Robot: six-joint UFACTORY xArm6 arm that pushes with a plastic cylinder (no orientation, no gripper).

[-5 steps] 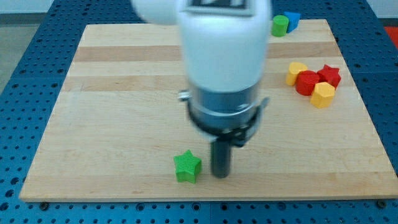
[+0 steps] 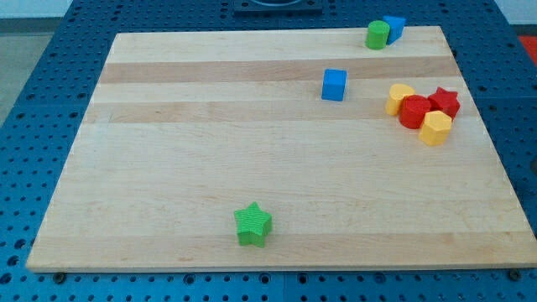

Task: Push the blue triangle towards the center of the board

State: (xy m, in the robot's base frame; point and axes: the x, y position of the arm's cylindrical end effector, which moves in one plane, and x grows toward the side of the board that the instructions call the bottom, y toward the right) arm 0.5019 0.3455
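Note:
My tip and the arm do not show in the camera view. A blue block [image 2: 393, 27] lies at the board's top right edge, touching a green block [image 2: 377, 34] on its left; its shape is partly hidden and hard to make out. A second blue block [image 2: 334, 85], cube-like, stands alone right of the board's middle, toward the top.
A green star [image 2: 252, 225] lies near the bottom edge, left of middle. At the right side a cluster holds a yellow block [image 2: 400, 98], a red block [image 2: 414, 111], a red star [image 2: 445, 102] and another yellow block [image 2: 435, 127]. The wooden board [image 2: 168, 151] rests on a blue pegboard.
The arm, which stood over the board's middle with its tip beside the green star, has left the view. The cube-like blue block it hid now shows. No block has visibly moved.

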